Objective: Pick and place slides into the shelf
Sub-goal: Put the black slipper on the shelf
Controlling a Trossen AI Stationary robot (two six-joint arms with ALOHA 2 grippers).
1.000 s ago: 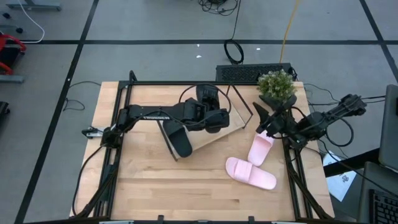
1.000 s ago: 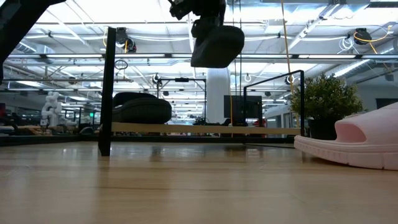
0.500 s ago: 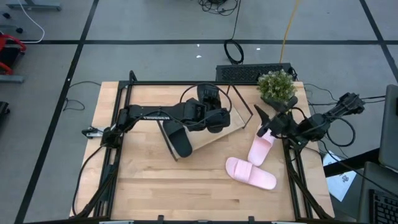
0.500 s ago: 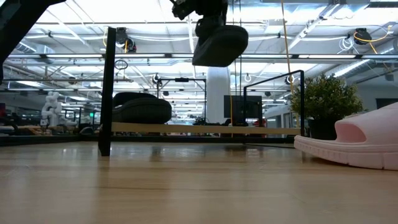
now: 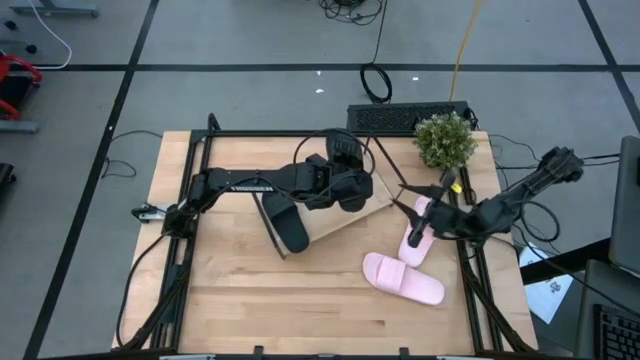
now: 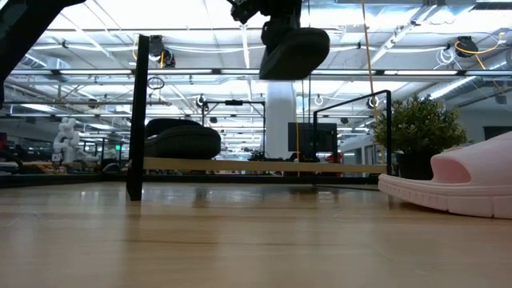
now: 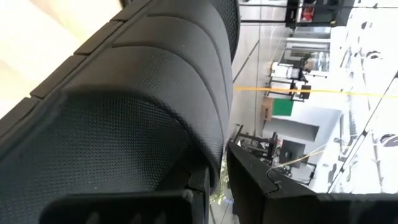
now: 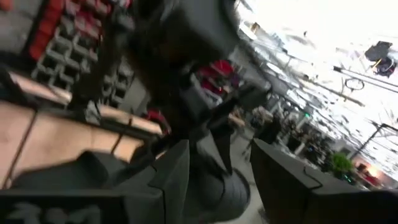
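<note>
My left gripper (image 5: 347, 188) is shut on a black slide (image 6: 293, 50) and holds it high above the shelf (image 5: 340, 222), a wooden board in a thin black frame. A second black slide (image 5: 286, 222) lies sole down on the shelf's left end, and the low view shows that black slide (image 6: 181, 139) too. Two pink slides (image 5: 402, 278) (image 5: 418, 240) lie on the table right of the shelf. My right gripper (image 5: 408, 210) hangs open above the farther pink slide, with nothing between its fingers. My left gripper pinches the black slide's rim (image 7: 210, 167) between its two fingers (image 7: 267, 186); the ribbed strap (image 7: 143, 93) fills the view beyond them. The slide is lifted clear, tilted, high above the shelf's board (image 6: 256, 166).
A potted plant (image 5: 445, 138) stands at the table's far right corner. The shelf's black posts (image 6: 138, 112) (image 6: 389, 132) rise above its board. A black grille (image 5: 405, 117) lies just past the far edge. Bare tabletop (image 5: 250, 300) lies at the near left.
My right gripper has come down and toward the table's near edge, over the farther pink slide, and has rolled about its own axis. The black slide in my left gripper has tipped a little and stays high above the shelf.
</note>
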